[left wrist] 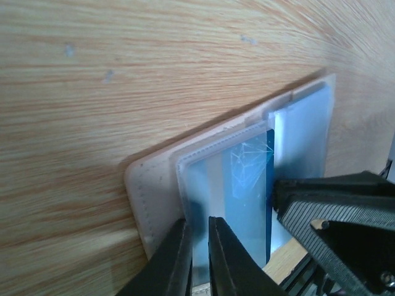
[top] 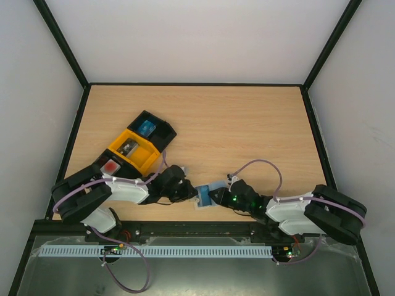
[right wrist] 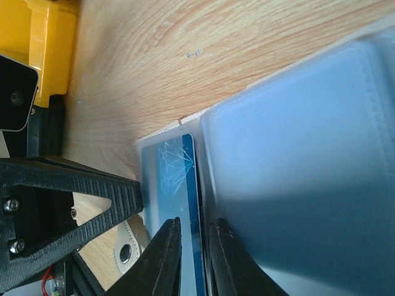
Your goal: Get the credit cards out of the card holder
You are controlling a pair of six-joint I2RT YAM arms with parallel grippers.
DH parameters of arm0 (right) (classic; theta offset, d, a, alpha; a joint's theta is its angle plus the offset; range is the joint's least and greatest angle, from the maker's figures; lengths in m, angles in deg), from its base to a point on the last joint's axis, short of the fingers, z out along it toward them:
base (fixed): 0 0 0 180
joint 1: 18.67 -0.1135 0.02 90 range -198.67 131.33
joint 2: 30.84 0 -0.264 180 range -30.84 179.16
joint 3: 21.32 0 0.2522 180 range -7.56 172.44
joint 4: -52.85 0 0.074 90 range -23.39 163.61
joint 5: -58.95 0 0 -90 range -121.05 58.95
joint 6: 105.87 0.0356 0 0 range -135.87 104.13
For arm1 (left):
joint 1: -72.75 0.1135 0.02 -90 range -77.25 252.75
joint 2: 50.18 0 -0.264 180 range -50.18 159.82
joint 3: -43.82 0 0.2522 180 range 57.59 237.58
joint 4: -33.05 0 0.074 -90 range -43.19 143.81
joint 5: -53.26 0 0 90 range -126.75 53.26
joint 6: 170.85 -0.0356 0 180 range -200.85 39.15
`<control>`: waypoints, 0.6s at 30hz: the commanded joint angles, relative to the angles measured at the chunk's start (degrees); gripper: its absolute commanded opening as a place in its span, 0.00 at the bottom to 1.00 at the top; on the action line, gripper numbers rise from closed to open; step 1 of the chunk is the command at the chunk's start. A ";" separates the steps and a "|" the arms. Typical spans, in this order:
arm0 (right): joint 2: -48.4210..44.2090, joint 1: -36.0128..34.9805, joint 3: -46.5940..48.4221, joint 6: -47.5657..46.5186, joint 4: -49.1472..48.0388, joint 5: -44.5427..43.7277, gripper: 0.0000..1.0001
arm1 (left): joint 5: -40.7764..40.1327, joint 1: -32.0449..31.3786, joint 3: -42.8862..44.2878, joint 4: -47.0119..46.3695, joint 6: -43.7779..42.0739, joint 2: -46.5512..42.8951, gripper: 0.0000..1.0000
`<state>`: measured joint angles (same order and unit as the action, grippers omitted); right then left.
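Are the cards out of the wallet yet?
Not yet. A red thing, maybe a card, lies in the trays. Left jaws pinch the card holder; right jaws are still open around the edge of the blue card inside it. Pulling it out is still to do.

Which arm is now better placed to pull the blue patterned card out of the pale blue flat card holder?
The right arm. The right hand has the edge of the blue patterned card between its fingers, while the left hand pinches the pale blue flat card holder and may steady it.
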<state>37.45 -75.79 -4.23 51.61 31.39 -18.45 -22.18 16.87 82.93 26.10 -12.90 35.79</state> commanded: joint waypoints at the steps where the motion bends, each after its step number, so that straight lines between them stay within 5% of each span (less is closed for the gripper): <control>1: 3.68 -0.27 1.25 -0.35 -4.48 1.29 0.15 | -1.72 -0.42 -0.10 1.58 -0.22 2.08 0.09; 7: 6.19 -0.29 1.54 -0.33 -6.68 2.37 0.14 | -2.27 -0.30 -1.77 0.70 -0.16 4.31 0.03; 18: 4.03 -0.30 0.56 0.38 -7.04 2.04 0.14 | -2.98 -0.29 -2.10 1.91 -0.08 3.33 0.09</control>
<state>42.63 -75.72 -3.88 51.65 26.71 -17.49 -22.77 16.85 82.14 23.78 -12.66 37.23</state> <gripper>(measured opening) 0.133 0.067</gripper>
